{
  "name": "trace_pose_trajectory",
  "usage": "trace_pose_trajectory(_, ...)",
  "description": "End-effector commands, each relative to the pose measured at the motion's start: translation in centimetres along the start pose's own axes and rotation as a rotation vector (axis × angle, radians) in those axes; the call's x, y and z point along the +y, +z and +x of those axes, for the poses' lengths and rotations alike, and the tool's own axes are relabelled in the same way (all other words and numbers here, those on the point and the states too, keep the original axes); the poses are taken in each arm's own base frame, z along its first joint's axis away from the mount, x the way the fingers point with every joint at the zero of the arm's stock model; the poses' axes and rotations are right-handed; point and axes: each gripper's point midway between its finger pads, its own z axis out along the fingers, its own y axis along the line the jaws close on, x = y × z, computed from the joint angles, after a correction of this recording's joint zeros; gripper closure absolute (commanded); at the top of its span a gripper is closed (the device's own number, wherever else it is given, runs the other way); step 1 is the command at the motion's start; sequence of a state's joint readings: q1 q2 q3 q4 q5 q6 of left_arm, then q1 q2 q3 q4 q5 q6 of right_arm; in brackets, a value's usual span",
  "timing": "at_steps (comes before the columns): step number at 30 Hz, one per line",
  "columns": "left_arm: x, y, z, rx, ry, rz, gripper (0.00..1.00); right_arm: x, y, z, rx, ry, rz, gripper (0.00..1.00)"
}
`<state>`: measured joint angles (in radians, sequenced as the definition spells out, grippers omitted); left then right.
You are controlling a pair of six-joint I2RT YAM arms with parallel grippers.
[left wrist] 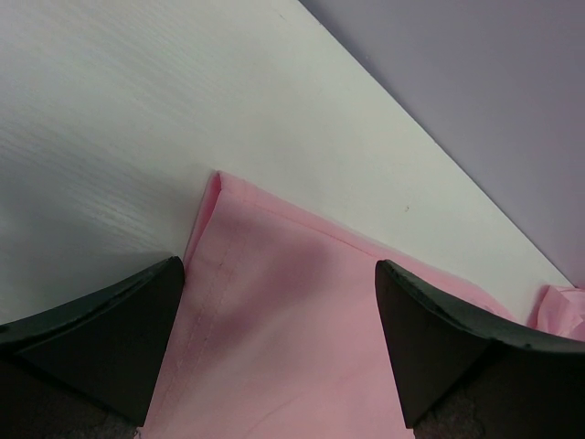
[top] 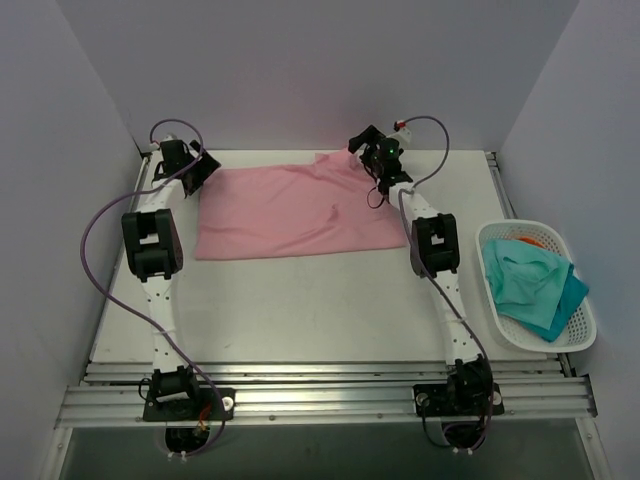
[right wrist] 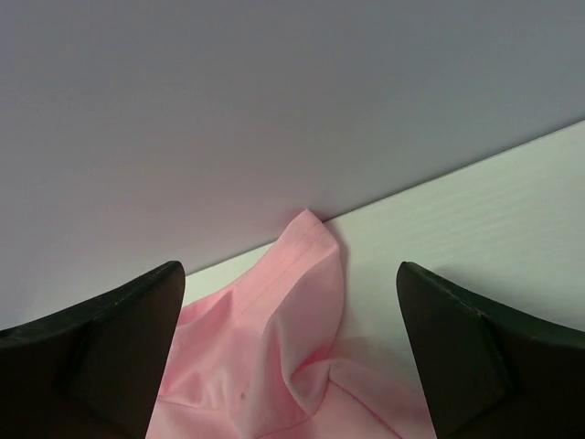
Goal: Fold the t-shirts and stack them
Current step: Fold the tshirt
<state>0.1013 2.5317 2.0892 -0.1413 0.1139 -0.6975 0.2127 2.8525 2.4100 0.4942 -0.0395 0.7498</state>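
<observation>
- Our left claw point(left wrist: 277, 274) gapes wide over the pink t-shirt point(left wrist: 274, 357), right at its hemmed corner, gripping nothing.
- Our right claw point(right wrist: 291, 274) is open too, above the rumpled far corner.
- The shirt lies on the tabletop point(top: 300, 300); it looks light and limp, so we'd pinch the corners.

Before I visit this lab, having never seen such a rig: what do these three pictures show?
Two robot arms are bolted to the near edge of a white table. One picture looks down from above; the other two come from cameras on each wrist, the black fingers framing the view. A light pink cloth t-shirt lies spread at the far side. A white plastic basket on the right holds teal cloth. The left gripper and right gripper are both open over the shirt's edges, holding nothing.
</observation>
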Motion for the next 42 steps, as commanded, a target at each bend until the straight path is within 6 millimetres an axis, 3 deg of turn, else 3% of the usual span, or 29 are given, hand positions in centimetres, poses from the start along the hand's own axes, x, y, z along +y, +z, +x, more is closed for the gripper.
trace_pose_trajectory(1, 0.3, -0.7, -0.2, 0.013, -0.005, -0.001, 0.04, 3.7, -2.4, -6.2, -0.041, -0.122, 0.054, 0.04)
trace_pose_trajectory(6, 0.2, -0.8, 0.2, 0.019, -0.015, 0.006, 0.04, 4.3, -3.2, -6.1, -0.018, -0.157, 0.07, 0.03)
trace_pose_trajectory(10, 0.2, -1.0, 0.6, 0.026, -0.022, 0.011, 0.05, 5.4, -3.1, -3.2, 0.034, -0.159, 0.047, 0.04)
trace_pose_trajectory(11, -0.1, -1.6, 0.4, 0.02, -0.018, 0.009, 0.06, 5.7, -3.3, -3.5, 0.016, -0.184, 0.063, 0.05)
trace_pose_trajectory(12, -0.3, -1.9, 0.1, 0.002, -0.002, 0.011, 0.06, 5.2, -3.8, -1.7, 0.039, -0.204, 0.088, 0.05)
trace_pose_trajectory(13, -0.6, -2.5, -0.4, -0.019, 0.01, 0.012, 0.06, 7.0, -4.6, -3.5, -0.008, -0.211, 0.07, 0.05)
trace_pose_trajectory(15, -1.5, -4.7, -1.8, -0.091, 0.04, 0.001, 0.06, 7.1, -5.9, -4.4, -0.041, -0.23, 0.101, 0.05)
trace_pose_trajectory(16, -2.0, -5.6, -2.3, -0.115, 0.049, -0.001, 0.05, 7.3, -7.6, -5.5, -0.058, -0.233, 0.117, 0.05)
trace_pose_trajectory(17, -4.2, -8.0, -4.9, -0.212, 0.061, 0.024, 0.05, 7.2, -8.5, -6.0, -0.069, -0.239, 0.136, 0.05)
trace_pose_trajectory(18, -3.0, -8.7, -3.8, -0.208, 0.067, -0.013, 0.05, 7.0, -9.6, -7.1, -0.108, -0.25, 0.172, 0.05)
trace_pose_trajectory(19, -3.2, -9.8, -4.0, -0.234, 0.07, -0.025, 0.05, 6.6, -11.9, -7.7, -0.112, -0.262, 0.208, 0.05)
trace_pose_trajectory(20, -4.8, -12.7, -5.8, -0.297, 0.072, -0.006, 0.05, 6.2, -13.1, -8.1, -0.121, -0.269, 0.24, 0.05)
trace_pose_trajectory(21, -3.2, -13.4, -4.2, -0.297, 0.074, -0.071, 0.05, 5.6, -14.4, -8.5, -0.132, -0.276, 0.274, 0.05)
trace_pose_trajectory(22, -3.3, -14.7, -4.2, -0.315, 0.074, -0.084, 0.05, 6.3, -16.8, -11.1, -0.201, -0.261, 0.318, 0.05)
trace_pose_trajectory(23, -4.5, -17.6, -5.3, -0.362, 0.071, -0.069, 0.05, 3.9, -18.5, -9.8, -0.177, -0.272, 0.385, 0.04)
trace_pose_trajectory(24, -2.9, -18.3, -3.7, -0.353, 0.077, -0.125, 0.05, 2.8, -20.1, -10.1, -0.202, -0.258, 0.449, 0.04)
trace_pose_trajectory(25, -2.5, -19.5, -3.7, -0.366, 0.076, -0.142, 0.04, 3.6, -22.0, -11.3, -0.224, -0.244, 0.451, 0.04)
trace_pose_trajectory(26, -2.6, -21.8, -4.2, -0.381, 0.074, -0.148, 0.04, 2.1, -23.5, -9.9, -0.189, -0.27, 0.492, 0.04)
trace_pose_trajectory(27, -3.6, -22.6, -2.7, -0.361, 0.091, -0.136, 0.04, 1.7, -24.6, -9.6, -0.187, -0.277, 0.516, 0.05)
trace_pose_trajectory(28, -2.1, -23.0, -0.8, -0.315, 0.092, -0.179, 0.04, 1.4, -26.2, -9.8, -0.187, -0.263, 0.55, 0.05)
trace_pose_trajectory(30, -1.7, -25.3, 0.6, -0.283, 0.077, -0.18, 0.04, -0.3, -28.2, -8.1, -0.147, -0.275, 0.601, 0.06)
trace_pose_trajectory(31, -0.8, -25.6, 2.8, -0.242, 0.074, -0.191, 0.04, -0.1, -29.3, -8.2, -0.138, -0.265, 0.592, 0.06)
trace_pose_trajectory(32, -1.0, -26.7, 3.3, -0.24, 0.071, -0.18, 0.04, -0.2, -29.8, -7.3, -0.11, -0.241, 0.578, 0.07)
trace_pose_trajectory(33, -0.7, -27.0, 4.2, -0.226, 0.067, -0.187, 0.04, -1.4, -30.7, -5.8, -0.07, -0.246, 0.593, 0.07)
trace_pose_trajectory(34, -0.5, -27.4, 5.2, -0.212, 0.071, -0.191, 0.04, -1.1, -31.6, -5.7, -0.063, -0.232, 0.581, 0.07)
trace_pose_trajectory(37, 1.2, -27.9, 8.0, -0.145, 0.056, -0.213, 0.04, -1.6, -33.6, -2.9, 0.002, -0.212, 0.557, 0.07)
trace_pose_trajectory(42, 3.2, -28.0, 12.1, -0.065, 0.02, -0.195, 0.04, -2.1, -35.5, 1.0, 0.098, -0.159, 0.528, 0.06)
